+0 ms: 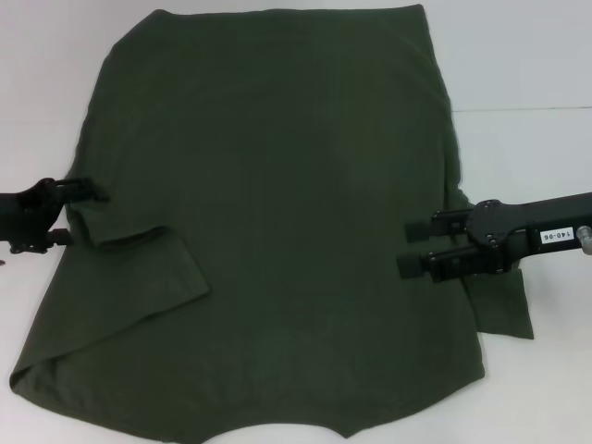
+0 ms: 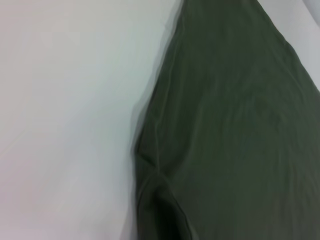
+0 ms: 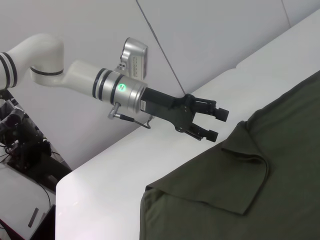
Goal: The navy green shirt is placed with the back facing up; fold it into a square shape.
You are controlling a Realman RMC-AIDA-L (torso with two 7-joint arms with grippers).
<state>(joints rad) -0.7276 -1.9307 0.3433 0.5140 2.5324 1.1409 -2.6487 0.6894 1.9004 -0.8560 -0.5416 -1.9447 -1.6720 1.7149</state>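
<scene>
**Left sleeve folded in, right sleeve not yet turned**

The navy green shirt [image 1: 277,222] is spread plain side up over most of the white desk [image 1: 518,55], filling the centre of the head frame. Its long axis runs from the top of the frame to the bottom; the curved notch at the bottom edge is taken for the collar, so the hem is judged to lie at the top. At the lower left of the frame a sleeve [image 1: 148,264] is seen folded inward onto the body. At the right edge the other sleeve [image 1: 504,310] lies flat on the desk, outside the body.

The left pincer [image 1: 88,213] is held at the shirt's left edge with its fingers spread, nothing gripped. The right pincer [image 1: 416,245] is held over the right side of the shirt, fingers likewise apart and empty.

The main risk is judged to be a grasp on one layer alone near the right sleeve: the cloth could be dragged and the body skewed, leaving uneven edges. The folded left sleeve could also be pulled open if the fabric is tugged sideways.
</scene>
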